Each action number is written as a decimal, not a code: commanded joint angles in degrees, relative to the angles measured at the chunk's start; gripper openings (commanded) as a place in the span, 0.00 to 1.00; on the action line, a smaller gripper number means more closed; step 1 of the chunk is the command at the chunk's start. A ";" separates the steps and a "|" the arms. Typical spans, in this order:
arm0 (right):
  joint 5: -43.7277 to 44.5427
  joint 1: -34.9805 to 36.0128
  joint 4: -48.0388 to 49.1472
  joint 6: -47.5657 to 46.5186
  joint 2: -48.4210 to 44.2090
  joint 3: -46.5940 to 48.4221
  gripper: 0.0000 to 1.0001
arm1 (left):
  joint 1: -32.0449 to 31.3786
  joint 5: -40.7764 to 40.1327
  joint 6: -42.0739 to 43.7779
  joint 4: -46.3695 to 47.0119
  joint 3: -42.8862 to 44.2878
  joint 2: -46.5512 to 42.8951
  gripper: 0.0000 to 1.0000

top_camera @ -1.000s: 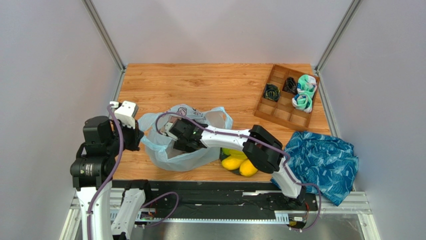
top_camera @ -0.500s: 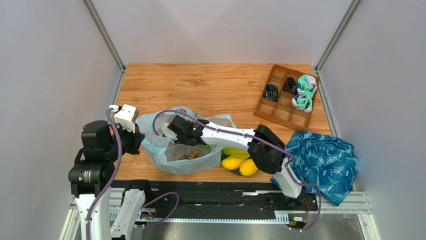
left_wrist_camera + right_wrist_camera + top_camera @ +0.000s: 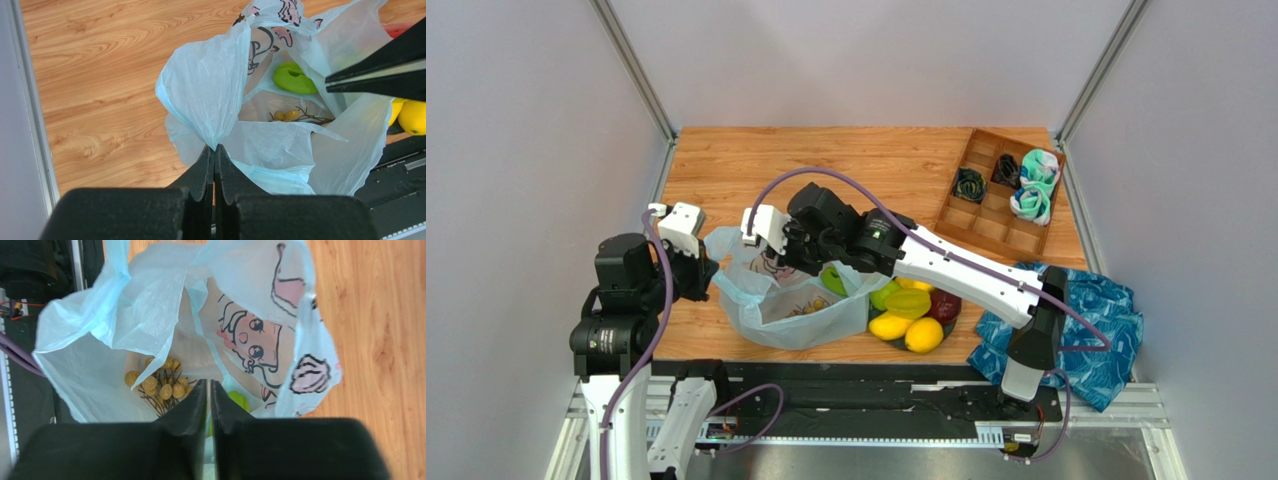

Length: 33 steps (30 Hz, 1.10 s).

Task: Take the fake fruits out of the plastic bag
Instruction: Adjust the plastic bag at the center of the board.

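- The left gripper [image 3: 214,150] has its jaws pressed fully together on the rim of the plastic bag [image 3: 210,95], holding that edge up so the mouth gapes.
- The right gripper [image 3: 208,386] hangs over the bag mouth with its jaws almost together. No fruit shows between them, and whether they nip any film cannot be told.
- Inside the bag, a longan bunch [image 3: 162,385] lies on the bottom and a green fruit [image 3: 294,80] sits close to the right gripper's tips.
- On the surface [image 3: 826,170], just right of the bag, lie yellow fruits [image 3: 893,326], a starfruit [image 3: 908,301] and a dark red apple [image 3: 946,305].
- Judgement: the task is mostly done, with two pieces visibly left to remove.
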 commanded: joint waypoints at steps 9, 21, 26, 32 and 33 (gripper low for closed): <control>-8.22 5.61 -6.12 -0.36 1.36 -15.81 0.18 | -0.27 -4.59 -3.27 0.14 0.50 -1.47 0.00; -4.41 16.77 3.01 3.85 3.38 -21.87 0.33 | -0.27 1.29 -10.05 4.53 -2.75 12.75 0.00; 4.75 12.56 2.58 1.74 2.25 -18.26 0.34 | -0.27 1.65 -10.40 6.02 -3.37 11.37 0.00; 20.92 7.98 7.22 -1.07 0.84 -21.24 0.50 | -0.27 3.49 -10.66 6.29 -3.28 9.17 0.00; 22.33 6.93 7.49 -1.59 1.10 -21.33 0.54 | -0.18 3.84 -10.66 6.46 -3.28 9.08 0.00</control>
